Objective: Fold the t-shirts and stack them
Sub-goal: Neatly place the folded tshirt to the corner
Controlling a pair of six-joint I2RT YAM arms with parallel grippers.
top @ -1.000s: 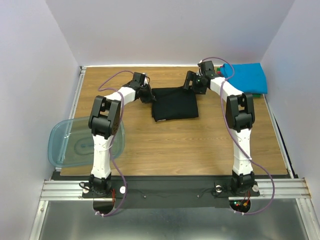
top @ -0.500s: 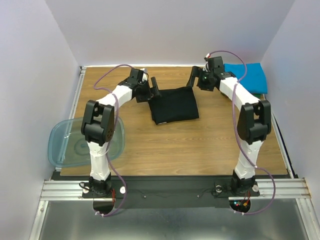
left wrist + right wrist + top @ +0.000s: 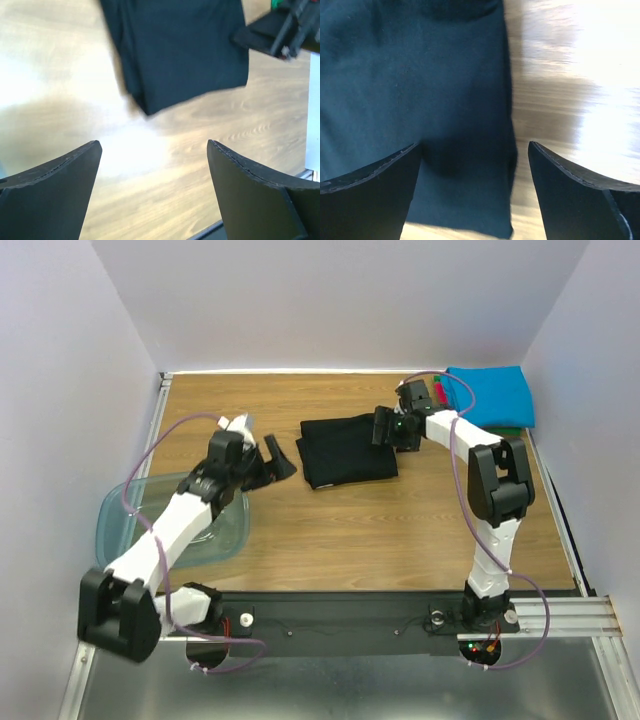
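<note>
The black t-shirt (image 3: 345, 450) lies folded into a rectangle at the middle of the table's far half; the left wrist view has it as the black t-shirt (image 3: 180, 50). My left gripper (image 3: 272, 458) hangs open over bare wood a short way left of it, nothing between its fingers (image 3: 60, 185). My right gripper (image 3: 385, 428) stands open over the shirt's right edge, one finger (image 3: 370, 195) above the black t-shirt (image 3: 420, 75), the other above wood. A folded bright blue t-shirt (image 3: 492, 395) tops a pile at the far right corner, with red-pink (image 3: 441, 392) and green (image 3: 516, 427) edges showing beneath it.
A translucent blue-green plastic tub (image 3: 135, 510) sits at the table's left edge, partly under my left arm. Bare wood (image 3: 400, 520) runs from the black shirt to the near edge. White walls close in the back and both sides.
My left gripper opened, left the black shirt's left edge and drew back toward the near left, over the tub. My right gripper moved from the shirt's far right corner onto its right edge.
</note>
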